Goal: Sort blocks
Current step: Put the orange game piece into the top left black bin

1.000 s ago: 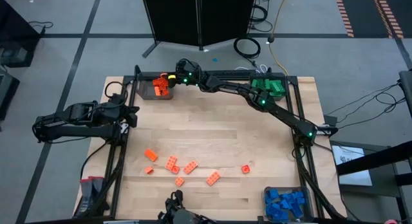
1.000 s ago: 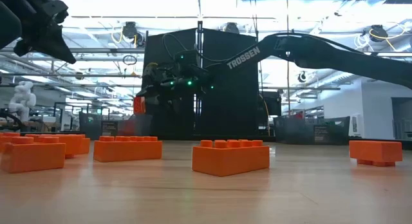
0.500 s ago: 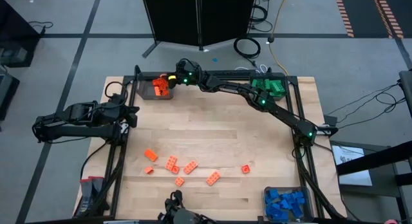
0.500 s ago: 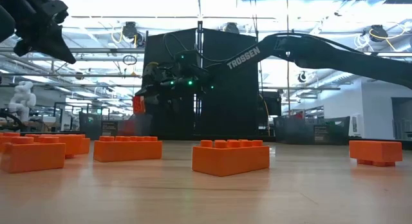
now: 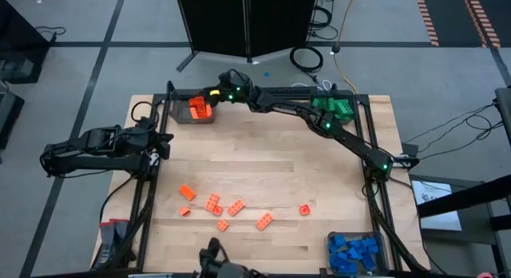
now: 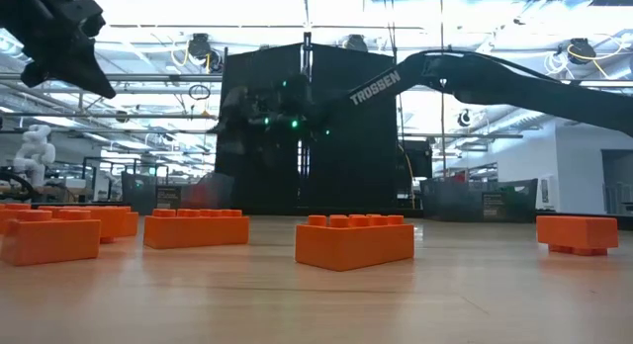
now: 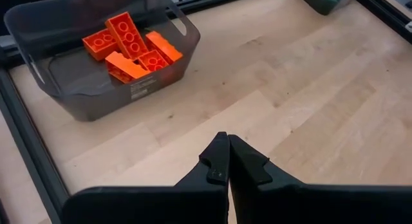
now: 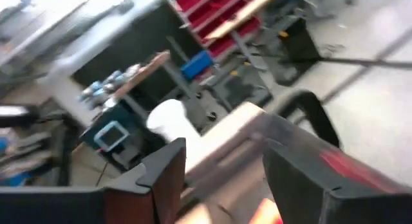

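The right gripper (image 5: pixel 214 92) hangs over the far-left corner of the bench (image 5: pixel 271 166), just above the clear grey bin (image 5: pixel 192 109) that holds orange blocks (image 5: pixel 199 109). In the right wrist view its two dark fingers (image 8: pixel 168 169) stand apart with nothing between them: the jaws are open and empty. The right arm (image 5: pixel 319 122) reaches across the far side of the bench from its base at the right edge, passing beside the bin of green blocks (image 5: pixel 334 108) at the far-right corner. In the low view the same arm (image 6: pixel 475 82) comes in from the right, high above the bench, with its gripper (image 6: pixel 247 112) dark against the black panel behind.

The left gripper (image 7: pixel 227 161) has its jaws closed, the two fingertips touching and holding nothing. The left arm (image 5: pixel 100 146) waits at the left edge of the bench, folded back over its base. Its wrist view looks across bare wood to the grey bin (image 7: pixel 161 31), where several orange blocks (image 7: pixel 129 47) lie heaped, some flat with studs up, some tilted.

On the near half of the bench eight orange blocks (image 5: pixel 236 208) lie loose and spread out: seven in a scatter from the left to about the centre and one square block (image 5: pixel 305 210) apart to the right. The low view shows them close up, with an oblong block (image 6: pixel 354 241) nearest the middle. A bin of blue blocks (image 5: pixel 354 252) sits at the near-right corner.
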Controlling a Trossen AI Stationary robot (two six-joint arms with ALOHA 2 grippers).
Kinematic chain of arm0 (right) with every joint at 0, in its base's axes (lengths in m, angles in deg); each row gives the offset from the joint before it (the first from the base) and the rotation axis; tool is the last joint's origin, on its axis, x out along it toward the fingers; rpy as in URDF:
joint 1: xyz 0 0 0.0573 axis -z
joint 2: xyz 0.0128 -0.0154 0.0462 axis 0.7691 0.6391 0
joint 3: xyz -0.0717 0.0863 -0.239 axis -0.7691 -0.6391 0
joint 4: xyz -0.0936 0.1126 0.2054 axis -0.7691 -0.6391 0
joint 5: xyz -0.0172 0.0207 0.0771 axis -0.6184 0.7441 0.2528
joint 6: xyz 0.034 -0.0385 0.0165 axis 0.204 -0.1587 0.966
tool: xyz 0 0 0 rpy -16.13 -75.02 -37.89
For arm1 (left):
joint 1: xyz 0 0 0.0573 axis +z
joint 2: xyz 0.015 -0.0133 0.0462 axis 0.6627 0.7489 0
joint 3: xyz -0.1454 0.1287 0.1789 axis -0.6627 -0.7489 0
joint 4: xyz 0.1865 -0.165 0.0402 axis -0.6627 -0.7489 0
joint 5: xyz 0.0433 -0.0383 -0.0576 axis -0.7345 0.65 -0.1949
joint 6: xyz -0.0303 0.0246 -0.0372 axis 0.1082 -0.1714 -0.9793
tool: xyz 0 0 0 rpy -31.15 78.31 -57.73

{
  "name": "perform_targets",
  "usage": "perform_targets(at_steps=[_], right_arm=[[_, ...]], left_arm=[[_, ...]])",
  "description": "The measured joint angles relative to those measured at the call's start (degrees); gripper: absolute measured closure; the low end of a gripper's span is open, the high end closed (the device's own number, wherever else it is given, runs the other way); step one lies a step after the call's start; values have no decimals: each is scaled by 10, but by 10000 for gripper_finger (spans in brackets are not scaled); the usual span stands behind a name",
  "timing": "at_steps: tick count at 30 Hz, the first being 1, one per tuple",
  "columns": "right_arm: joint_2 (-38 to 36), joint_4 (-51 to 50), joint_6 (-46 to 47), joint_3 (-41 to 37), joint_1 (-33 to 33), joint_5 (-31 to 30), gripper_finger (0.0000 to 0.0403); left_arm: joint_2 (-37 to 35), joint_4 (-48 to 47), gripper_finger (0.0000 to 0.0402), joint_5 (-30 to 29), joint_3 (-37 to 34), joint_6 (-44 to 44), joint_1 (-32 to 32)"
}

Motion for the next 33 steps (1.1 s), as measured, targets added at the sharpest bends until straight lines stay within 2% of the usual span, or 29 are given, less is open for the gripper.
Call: perform_targets(at_steps=[4,7,9,12,16,19,26,29,33], right_arm=[[-53,-46,-72,0,-21,64,216],[-108,-142,-168,3,-64,105,224],[-124,-217,-249,5,-102,107,226],[-117,-307,-345,0,-157,85,226],[-107,-354,-425,-1,-220,-5,227],[-100,-339,-447,3,-248,-53,228],[-67,-265,-429,0,-275,-59,258],[-59,-264,-402,3,-272,-63,297],[-35,-280,-389,-1,-277,-62,379]], left_arm=[[0,0,401,1,0,0,0],[0,-1,401,0,0,4,0],[0,-1,401,-3,0,5,0],[0,-4,401,-3,0,5,0],[0,-5,401,-4,0,4,0],[0,-5,401,-5,0,1,0],[0,-5,401,-5,0,0,0],[0,-5,401,-1,0,0,0],[0,-8,401,3,0,0,0]])
